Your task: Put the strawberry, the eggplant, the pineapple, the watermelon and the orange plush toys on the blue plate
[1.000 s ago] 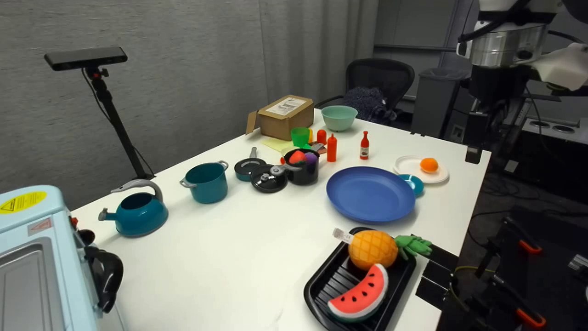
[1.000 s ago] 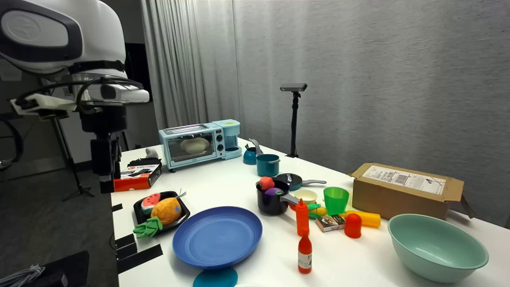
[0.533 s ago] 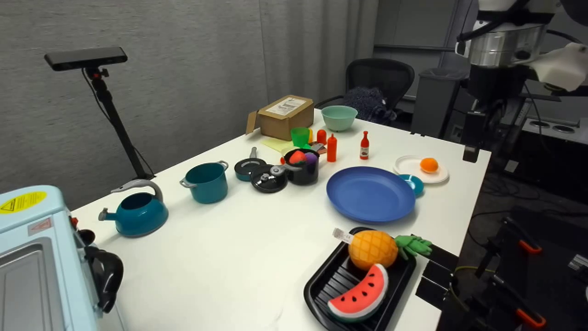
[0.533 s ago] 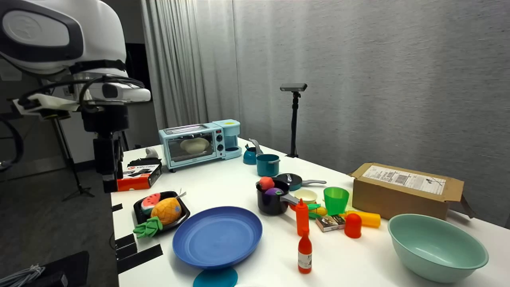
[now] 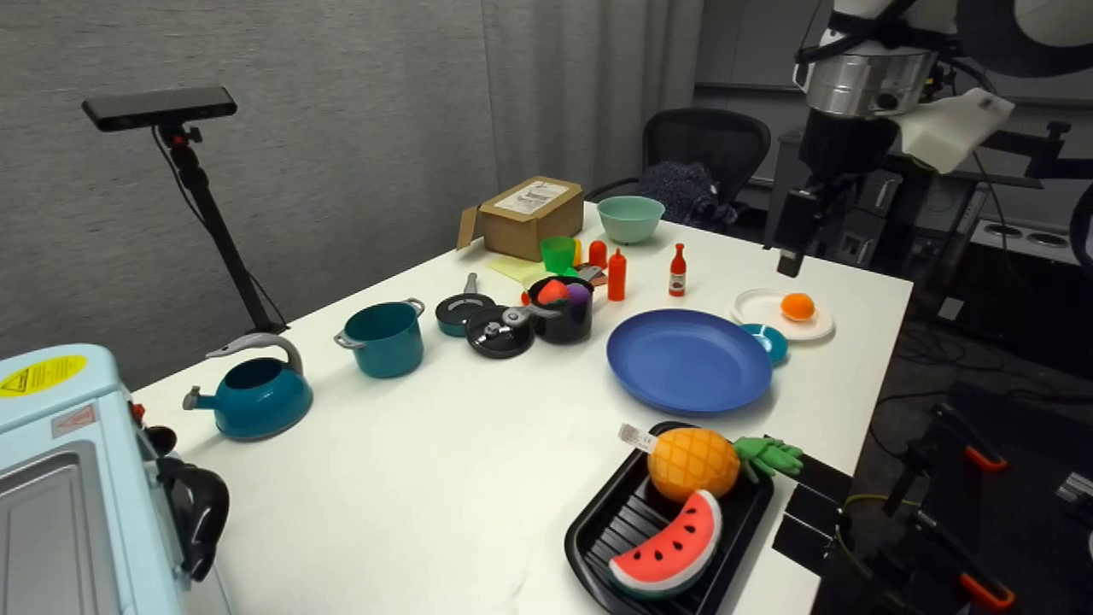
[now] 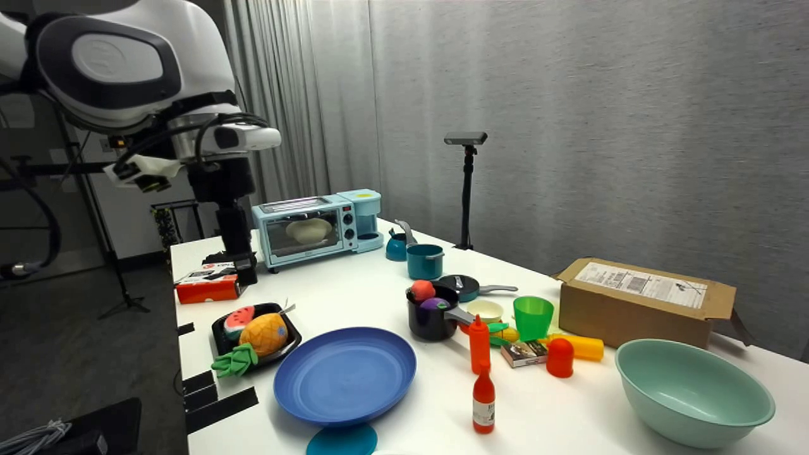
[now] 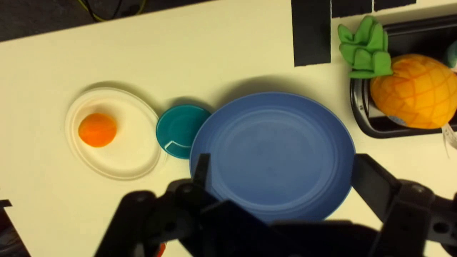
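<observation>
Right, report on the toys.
End effector open, empty. Round blue plate bare. Orange plush ball on shallow white plate. Possible snag: small round teal dish between plates.

Bright light whitens the desk [image 5: 384,512] in both exterior views; the floor [image 6: 63,354] lies dim; the wrist view is yellowish, soft shadows past the upper rims of the blue plate [image 7: 273,153] and dish [image 7: 180,128]; the jaws there are dark, unsharp.

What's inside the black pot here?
At the mouth of the black pot, two plush toys show: the red strawberry and the purple eggplant. Their lower parts, the pot's floor and anything underneath are hidden.
</observation>
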`<state>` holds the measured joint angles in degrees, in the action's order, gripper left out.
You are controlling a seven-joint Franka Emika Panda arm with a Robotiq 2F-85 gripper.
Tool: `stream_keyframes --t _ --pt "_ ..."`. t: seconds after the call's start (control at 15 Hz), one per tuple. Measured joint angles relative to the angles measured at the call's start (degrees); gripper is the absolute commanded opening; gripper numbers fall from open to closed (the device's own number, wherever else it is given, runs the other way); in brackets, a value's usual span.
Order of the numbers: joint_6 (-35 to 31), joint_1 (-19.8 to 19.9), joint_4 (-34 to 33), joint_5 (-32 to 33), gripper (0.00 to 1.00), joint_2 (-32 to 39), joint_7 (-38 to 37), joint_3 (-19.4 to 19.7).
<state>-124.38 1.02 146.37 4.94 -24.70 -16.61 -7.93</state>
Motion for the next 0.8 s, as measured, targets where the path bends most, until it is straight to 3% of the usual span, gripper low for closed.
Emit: stream_keyframes --t 0.6,0.8 --pt "-2.6 0.9 -23.3 4.5 1.0 21.5 -3.3 1.0" --pt "-2.4 0.8 -26.9 4.6 1.0 25.2 -3.5 1.2"
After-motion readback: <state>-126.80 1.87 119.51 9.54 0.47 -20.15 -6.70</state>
